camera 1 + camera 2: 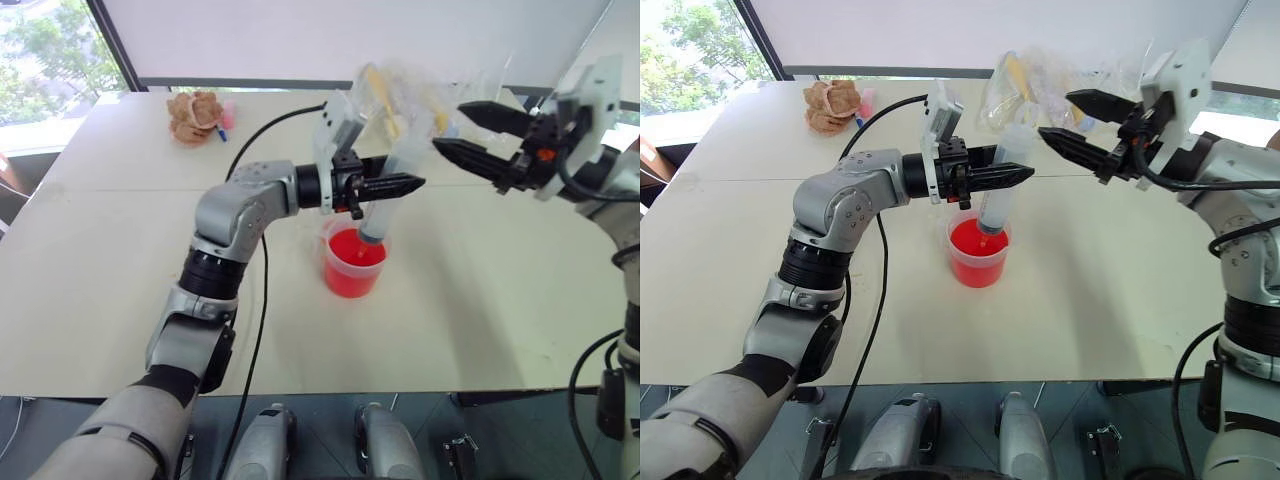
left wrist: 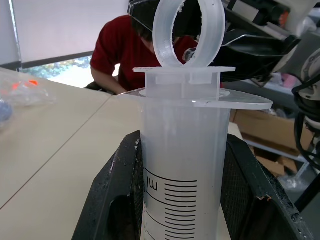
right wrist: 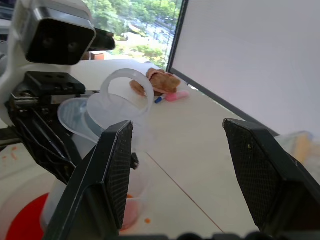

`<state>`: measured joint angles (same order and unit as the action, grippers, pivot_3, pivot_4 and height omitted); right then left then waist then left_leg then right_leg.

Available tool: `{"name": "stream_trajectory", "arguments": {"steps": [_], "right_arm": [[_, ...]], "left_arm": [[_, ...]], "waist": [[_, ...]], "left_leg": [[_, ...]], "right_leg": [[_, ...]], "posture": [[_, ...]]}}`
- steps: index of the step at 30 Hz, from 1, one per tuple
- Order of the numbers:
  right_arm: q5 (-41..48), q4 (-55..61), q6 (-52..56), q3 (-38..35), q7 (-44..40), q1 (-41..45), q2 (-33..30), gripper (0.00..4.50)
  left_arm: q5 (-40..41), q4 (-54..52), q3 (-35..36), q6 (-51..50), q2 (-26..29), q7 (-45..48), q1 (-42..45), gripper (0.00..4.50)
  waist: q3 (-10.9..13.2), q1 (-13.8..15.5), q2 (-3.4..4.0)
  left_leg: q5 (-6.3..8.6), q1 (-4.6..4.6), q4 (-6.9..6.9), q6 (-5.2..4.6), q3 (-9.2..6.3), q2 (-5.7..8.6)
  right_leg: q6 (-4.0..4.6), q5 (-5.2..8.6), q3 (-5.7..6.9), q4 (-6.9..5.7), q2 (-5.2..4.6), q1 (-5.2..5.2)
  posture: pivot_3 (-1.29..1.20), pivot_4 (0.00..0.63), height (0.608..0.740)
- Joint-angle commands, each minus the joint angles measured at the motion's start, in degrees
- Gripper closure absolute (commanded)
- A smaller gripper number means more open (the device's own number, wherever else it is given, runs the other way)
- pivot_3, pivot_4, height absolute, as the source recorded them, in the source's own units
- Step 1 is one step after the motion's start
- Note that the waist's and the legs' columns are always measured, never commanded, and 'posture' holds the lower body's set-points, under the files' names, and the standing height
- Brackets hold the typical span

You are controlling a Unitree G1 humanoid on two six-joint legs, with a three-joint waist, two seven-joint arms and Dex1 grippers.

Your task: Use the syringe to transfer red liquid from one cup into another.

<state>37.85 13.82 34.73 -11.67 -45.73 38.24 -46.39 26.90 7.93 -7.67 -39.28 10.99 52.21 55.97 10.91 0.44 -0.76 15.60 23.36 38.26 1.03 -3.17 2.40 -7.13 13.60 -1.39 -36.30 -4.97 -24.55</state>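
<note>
My left gripper (image 1: 408, 184) is shut on the clear barrel of the syringe (image 1: 383, 200), which stands nearly upright, leaning a little. Its orange nozzle dips into the cup (image 1: 354, 265) of red liquid (image 1: 978, 243) near the middle of the table. The plunger ring (image 2: 189, 32) sits just above the barrel's flange. To the right and slightly higher, my right gripper (image 1: 450, 128) is open, its fingers (image 3: 114, 170) pointing at the plunger ring (image 3: 127, 97) without touching it. I cannot make out the other cup.
Crumpled clear plastic bags (image 1: 400, 90) lie at the table's far side behind the syringe. A brown lump with a pink and a blue item (image 1: 197, 115) sits at the far left. A black cable (image 1: 262, 270) runs across the table (image 1: 100, 280). A person in a red shirt (image 2: 117, 55) sits beyond the table.
</note>
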Motion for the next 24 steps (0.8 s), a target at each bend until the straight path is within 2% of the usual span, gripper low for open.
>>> {"name": "stream_trajectory", "arguments": {"steps": [1, 8, 11, 15, 16, 24], "right_arm": [[0.01, 1.62, -0.78, 0.08, 0.2, 1.8, 0.76, 1.5], [-1.64, 1.99, -1.42, 2.05, 0.74, 1.91, 2.4, 1.5], [-2.21, 2.06, -1.88, 1.86, 0.82, 1.83, 2.82, 2.3], [-2.15, 2.46, -1.58, 1.66, 0.76, 1.92, 2.66, 4.25], [-2.14, 2.51, -1.51, 1.65, 0.8, 1.98, 2.67, 4.46], [-3.64, 0.25, -2.7, 0.86, 2.71, 4.89, 3.26, 4.46]], "left_arm": [[-1.3, -2.53, -1.61, 2.7, 0.58, 1.14, -0.37, 3.08], [-2.45, -2.87, -3.22, 3.94, 0.61, 1.32, -2.0, 3.08], [-2.54, -2.46, -2.94, 4.06, 0.25, 1.06, -1.84, 3.08], [-2.49, -2.4, -2.6, 4.05, 0.07, 0.88, -1.75, 3.08], [-2.51, -2.4, -2.6, 4.06, 0.06, 0.85, -1.79, 3.08], [-2.19, -2.81, -2.72, 3.77, -0.07, 0.79, -3.46, 3.08]], "waist": [[0.0, 0.01, 0.0], [0.0, 0.15, 0.0], [0.0, 0.12, 0.0], [0.0, 0.11, 0.0], [0.0, 0.11, 0.0], [0.0, 0.01, 0.0]], "left_leg": [[0.0, 0.0, 0.0, 0.0, 0.0, 0.0], [0.0, 0.01, 0.0, 0.0, 0.0, 0.0], [0.0, 0.01, 0.0, 0.0, 0.0, 0.01], [0.0, 0.01, 0.0, 0.0, -0.01, 0.01], [0.0, 0.0, 0.0, -0.01, -0.01, 0.01], [0.0, 0.0, 0.0, 0.0, -0.01, 0.0]], "right_leg": [[0.0, 0.0, 0.0, 0.0, 0.0, 0.0], [0.0, 0.0, 0.0, 0.02, -0.01, 0.0], [0.0, 0.0, 0.01, 0.02, 0.0, 0.0], [0.0, 0.0, 0.01, 0.02, 0.0, 0.0], [0.0, 0.0, 0.01, 0.01, 0.0, 0.0], [0.0, 0.0, 0.01, 0.0, 0.01, 0.0]], "posture": [[0.0, 0.15, 0.74], [0.0, 0.15, 0.74], [0.0, 0.15, 0.74], [0.0, 0.15, 0.74], [0.0, 0.15, 0.74], [0.0, 0.15, 0.74]]}}
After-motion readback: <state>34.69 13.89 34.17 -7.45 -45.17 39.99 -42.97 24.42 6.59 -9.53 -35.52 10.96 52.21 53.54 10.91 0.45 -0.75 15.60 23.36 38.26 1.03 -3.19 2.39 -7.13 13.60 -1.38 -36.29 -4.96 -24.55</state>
